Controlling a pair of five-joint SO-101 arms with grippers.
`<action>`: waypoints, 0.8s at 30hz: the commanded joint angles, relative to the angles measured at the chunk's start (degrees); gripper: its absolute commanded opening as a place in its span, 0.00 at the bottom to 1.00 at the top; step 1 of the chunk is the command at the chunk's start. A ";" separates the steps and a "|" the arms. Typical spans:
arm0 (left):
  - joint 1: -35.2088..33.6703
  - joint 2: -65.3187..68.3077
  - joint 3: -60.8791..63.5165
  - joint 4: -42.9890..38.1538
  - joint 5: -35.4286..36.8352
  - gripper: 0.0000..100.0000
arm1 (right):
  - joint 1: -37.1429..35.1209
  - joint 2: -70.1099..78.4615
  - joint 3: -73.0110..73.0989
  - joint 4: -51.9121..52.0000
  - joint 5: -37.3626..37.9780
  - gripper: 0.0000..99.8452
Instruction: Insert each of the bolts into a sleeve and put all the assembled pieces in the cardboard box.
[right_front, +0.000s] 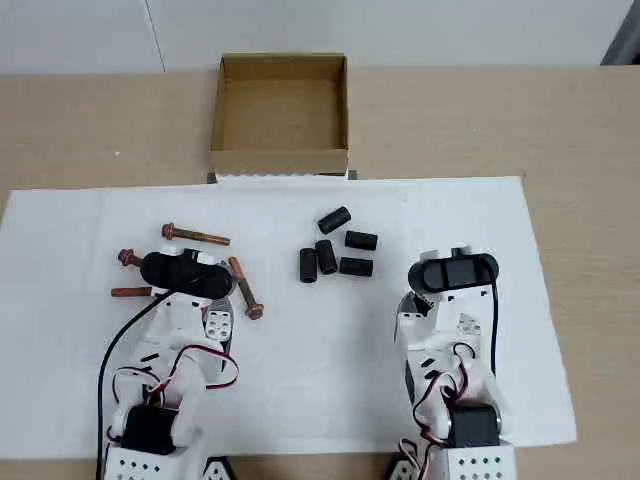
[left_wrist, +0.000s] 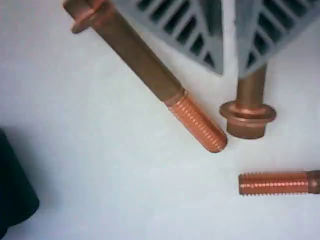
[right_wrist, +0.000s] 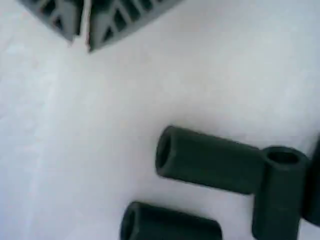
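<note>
Far L: copper bolts (right_front: 195, 236) lie loose on the white paper (right_front: 330, 370), scattered around the L gripper (left_wrist: 229, 72). Its fingers are nearly together w/ just a sliver of gap, nothing held. One bolt (left_wrist: 248, 107) pokes out from under a finger. Middle, at the back: cardboard box (right_front: 283, 158), just past the paper's far edge. Black sleeves (right_front: 334, 220) are clustered btwn the arms. R gripper (right_wrist: 80, 45) sits near the sleeves, also pinched to a sliver, gripping nothing.
</note>
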 joint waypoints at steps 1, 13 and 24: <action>-0.35 -0.62 -0.31 0.00 -0.44 0.01 | 0.31 -1.27 0.70 0.13 -0.35 0.00; 0.00 -0.62 -0.31 -0.09 -0.53 0.01 | 0.31 -1.27 0.70 0.13 -0.35 0.00; -1.05 -0.53 -3.21 -2.20 -6.86 0.01 | 0.31 -1.27 0.70 0.13 -0.35 0.00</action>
